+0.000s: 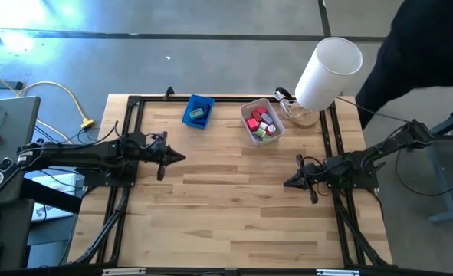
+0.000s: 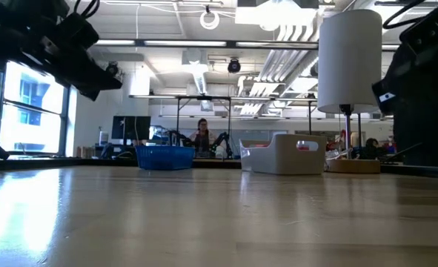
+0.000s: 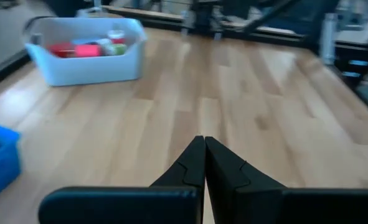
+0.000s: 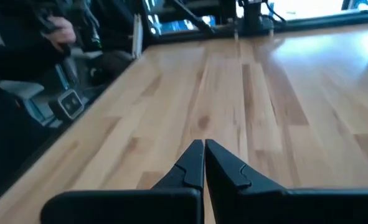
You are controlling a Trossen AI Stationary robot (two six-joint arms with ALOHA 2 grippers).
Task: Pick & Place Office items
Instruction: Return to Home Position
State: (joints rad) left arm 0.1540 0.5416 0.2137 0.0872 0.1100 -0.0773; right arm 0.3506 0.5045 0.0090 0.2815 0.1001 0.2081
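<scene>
Wooden planks make up the table [image 1: 234,222] that fills the centre of your high view. Your left gripper [image 1: 183,158] hangs at centre left of that frame, pointing toward the middle. Your left wrist view shows its two dark fingers [image 3: 190,165] pressed tip to tip with nothing between them. Your right gripper [image 1: 286,182] sits at centre right, pointing the opposite way, well apart from the left. Its fingers [image 4: 188,167] meet the same way and hold nothing. Look to the upper middle for the office items [image 1: 259,123]: red, pink, green and white pieces lie heaped in the translucent white bin [image 1: 276,135]. A greenish piece [image 1: 198,113] lies in the blue tray [image 1: 188,119], near the bin on its left. Both containers stand near the table's top edge, apart from both grippers. A tall white cylinder [image 1: 329,70] stands to the right of the bin, and a person in dark clothing [image 1: 425,46] is at the upper right corner.
</scene>
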